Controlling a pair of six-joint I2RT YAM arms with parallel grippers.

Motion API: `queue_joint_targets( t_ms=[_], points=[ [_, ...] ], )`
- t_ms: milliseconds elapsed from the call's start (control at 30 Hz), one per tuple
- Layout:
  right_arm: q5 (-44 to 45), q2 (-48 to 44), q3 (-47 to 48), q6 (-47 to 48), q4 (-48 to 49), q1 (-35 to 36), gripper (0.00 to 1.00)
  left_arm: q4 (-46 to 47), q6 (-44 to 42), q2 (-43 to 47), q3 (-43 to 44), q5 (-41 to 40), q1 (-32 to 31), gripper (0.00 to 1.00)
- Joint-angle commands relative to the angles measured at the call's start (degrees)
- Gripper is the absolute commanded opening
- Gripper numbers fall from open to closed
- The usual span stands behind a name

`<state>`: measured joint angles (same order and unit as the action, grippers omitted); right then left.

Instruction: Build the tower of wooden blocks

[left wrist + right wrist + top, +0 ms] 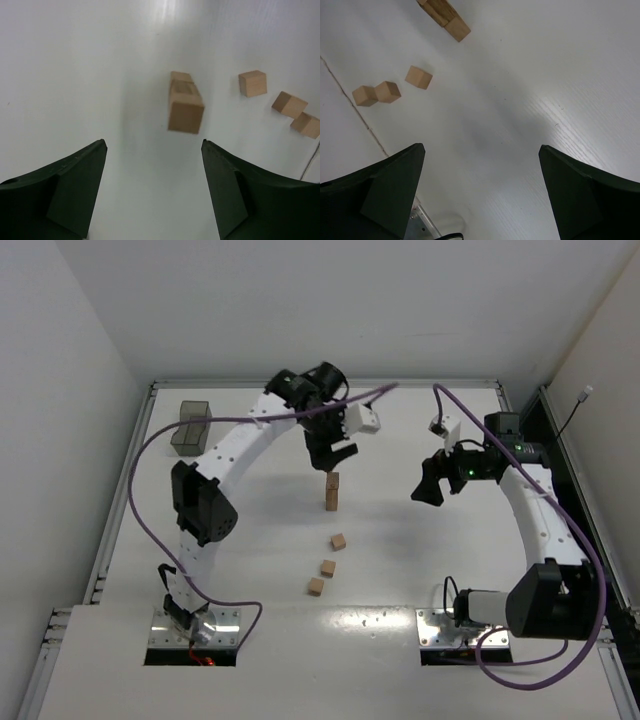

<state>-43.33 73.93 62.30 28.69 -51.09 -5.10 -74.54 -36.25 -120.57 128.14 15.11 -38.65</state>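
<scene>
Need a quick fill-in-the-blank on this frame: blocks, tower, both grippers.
Apart from the tower, ___ wood blocks lie loose on the table. The left gripper hangs over the tower with its jaws ___. The right gripper holds ___. The grey tray sits at the table's far ___ corner.
Missing words: three; open; nothing; left

- No text, label, brand, number or sign can be read in any of the three views.
- The wood blocks (186,111) show plain tan faces (grain only, no print).
- The grey tray (190,426) at the far left of the bench (420,570) is too small in view to make out any marking.
</scene>
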Motion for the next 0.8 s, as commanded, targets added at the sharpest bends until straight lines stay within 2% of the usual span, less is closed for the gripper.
queue_joint_targets(
  t_ms=[0,33,100,133,167,200,267,300,333,367,433,533,633,767],
  points=[
    [-0.1,-2.3,0.3,2.0,2.0,0.8,0.94,1.9,6.6,9.3,3.7,3.6,7.8,0.74],
    [-0.1,-2.3,0.3,2.9,1.2,1.8,0.92,2.9,10.5,10.6,2.2,4.9,12.1,0.74],
    [-1.9,-3.7,-0.9,5.8,-1.6,4.0,0.86,6.3,15.3,14.0,-1.4,9.0,16.7,0.74],
    [-1.9,-3.7,-0.9,9.0,-2.7,5.3,0.85,11.1,17.8,18.2,-4.0,10.7,19.3,0.74],
    [-1.3,-4.2,-1.4,10.8,-3.8,6.8,0.83,13.8,23.1,20.6,-9.9,11.8,23.9,0.74],
    [-0.6,-4.9,-2.1,12.2,-4.5,10.5,0.77,16.6,25.2,23.2,-13.2,14.7,26.1,0.74],
    [3.2,-5.9,-3.1,15.6,-5.1,15.5,0.7,24.9,30.8,30.6,-23.3,15.4,30.6,0.74],
    [4.5,-5.9,-4.5,16.6,-5.6,20.9,0.64,27.1,31.8,32.7,-26.2,15.9,31.7,0.74],
    [5.7,-5.9,-5.3,17.9,-5.6,23.4,0.62,30.5,33.0,34.5,-28.9,15.9,32.6,0.74],
    [8.3,-5.9,-7.1,17.9,-4.6,27.8,0.56,32.1,35.0,37.4,-33.4,17.2,34.3,0.74],
    [11.6,-5.3,-8.9,18.7,-1.0,32.5,0.51,34.5,36.9,39.4,-37.0,17.8,36.1,0.74],
    [17.1,-3.5,-11.9,18.7,5.4,39.3,0.48,37.7,38.3,40.7,-41.8,22.3,39.3,0.74],
    [19.9,-0.6,-14.0,18.1,11.3,42.9,0.48,38.2,39.0,40.7,-44.2,24.3,41.9,0.74],
    [20.6,3.8,-14.0,16.4,20.7,44.2,0.48,37.7,37.8,39.5,-45.5,25.1,43.8,0.74]
  ],
)
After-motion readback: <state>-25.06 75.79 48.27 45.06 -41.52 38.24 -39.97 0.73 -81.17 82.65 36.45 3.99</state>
